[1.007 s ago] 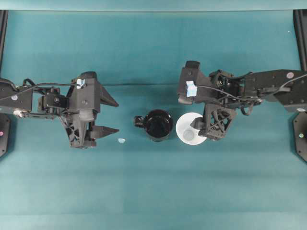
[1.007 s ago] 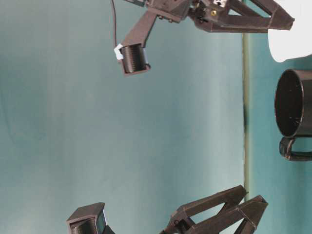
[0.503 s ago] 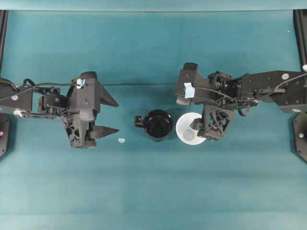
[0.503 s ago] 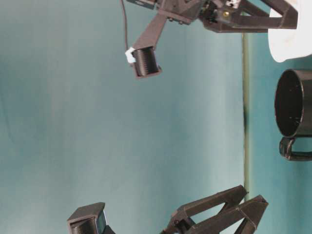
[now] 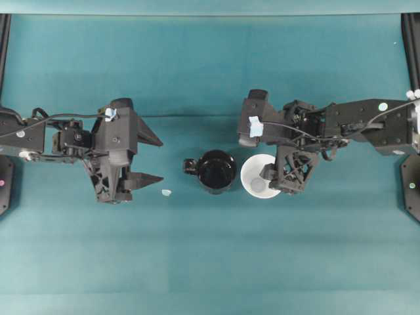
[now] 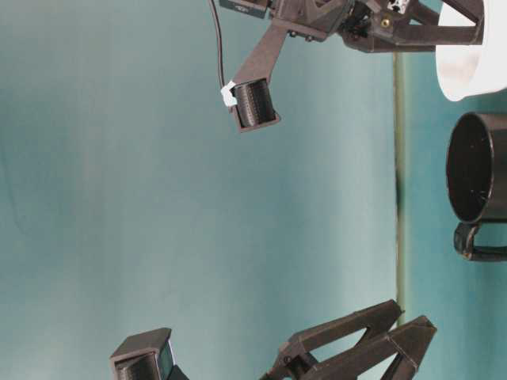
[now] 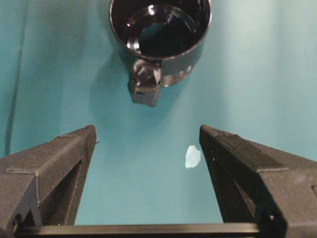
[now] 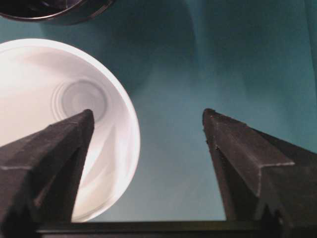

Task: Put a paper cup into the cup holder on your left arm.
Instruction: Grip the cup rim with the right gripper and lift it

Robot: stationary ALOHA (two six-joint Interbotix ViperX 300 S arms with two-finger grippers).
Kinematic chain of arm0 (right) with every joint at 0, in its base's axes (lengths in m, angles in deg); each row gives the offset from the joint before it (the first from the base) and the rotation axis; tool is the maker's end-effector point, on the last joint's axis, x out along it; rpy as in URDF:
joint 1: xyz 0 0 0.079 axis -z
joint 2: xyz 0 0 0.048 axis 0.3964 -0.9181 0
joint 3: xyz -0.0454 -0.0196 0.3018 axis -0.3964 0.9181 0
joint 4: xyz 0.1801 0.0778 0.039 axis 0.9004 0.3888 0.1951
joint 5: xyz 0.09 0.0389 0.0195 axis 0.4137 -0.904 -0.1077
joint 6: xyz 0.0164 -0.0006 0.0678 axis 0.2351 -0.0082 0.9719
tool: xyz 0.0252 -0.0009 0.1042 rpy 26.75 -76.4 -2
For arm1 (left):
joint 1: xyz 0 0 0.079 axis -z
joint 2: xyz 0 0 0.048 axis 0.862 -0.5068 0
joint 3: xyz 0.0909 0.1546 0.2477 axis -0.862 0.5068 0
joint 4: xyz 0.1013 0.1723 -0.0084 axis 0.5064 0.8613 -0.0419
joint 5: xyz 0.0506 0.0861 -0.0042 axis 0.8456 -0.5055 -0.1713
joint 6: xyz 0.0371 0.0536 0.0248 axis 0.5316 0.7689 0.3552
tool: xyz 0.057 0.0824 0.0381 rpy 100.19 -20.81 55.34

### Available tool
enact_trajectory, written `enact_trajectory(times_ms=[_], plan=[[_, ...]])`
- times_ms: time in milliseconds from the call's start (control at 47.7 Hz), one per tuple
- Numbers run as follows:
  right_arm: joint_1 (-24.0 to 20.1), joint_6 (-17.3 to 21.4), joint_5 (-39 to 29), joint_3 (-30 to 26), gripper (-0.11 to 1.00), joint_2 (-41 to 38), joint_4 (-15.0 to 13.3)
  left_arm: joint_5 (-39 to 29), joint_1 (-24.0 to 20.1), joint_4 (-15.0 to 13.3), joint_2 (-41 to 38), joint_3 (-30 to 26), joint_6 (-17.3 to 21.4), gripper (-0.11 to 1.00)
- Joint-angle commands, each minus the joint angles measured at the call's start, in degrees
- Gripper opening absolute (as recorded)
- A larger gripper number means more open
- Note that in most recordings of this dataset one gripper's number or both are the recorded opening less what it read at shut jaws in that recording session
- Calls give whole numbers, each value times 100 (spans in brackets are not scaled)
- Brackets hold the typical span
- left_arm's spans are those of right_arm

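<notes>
The white paper cup (image 5: 257,178) stands upright just right of the glossy black cup holder (image 5: 216,170), whose small handle points left. My right gripper (image 5: 268,159) reaches down over the cup and is open. In the right wrist view one finger (image 8: 54,153) hangs over the paper cup's (image 8: 59,94) mouth and the other finger (image 8: 237,153) is outside, so the gripper (image 8: 148,114) straddles the cup's wall. My left gripper (image 5: 157,159) stands open and empty left of the holder. The left wrist view shows the cup holder (image 7: 161,34) ahead of that gripper (image 7: 147,129).
A small white scrap (image 5: 166,193) lies on the teal cloth near the left gripper's lower finger, and the left wrist view shows this scrap (image 7: 192,156) too. At table level the cup (image 6: 467,67) and holder (image 6: 479,166) stand side by side at the right edge.
The right arm has shifted slightly left and lower over the cup. Its jaws have begun narrowing. The left arm, cup and holder have not moved.
</notes>
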Motion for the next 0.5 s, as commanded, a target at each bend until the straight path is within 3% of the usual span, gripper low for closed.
enact_trajectory(times_ms=[0,105,315,482], plan=[[-9,-26,26,-132,81,18,-9,44,9,9,26,-79,9,88],[-9,-26,18,-193,61,-9,9,44,9,9,18,-79,9,88],[-18,-26,-44,-290,10,-53,114,44,9,9,18,-79,9,87],[-18,-26,-193,-290,-5,-53,141,44,9,9,9,-88,0,87]])
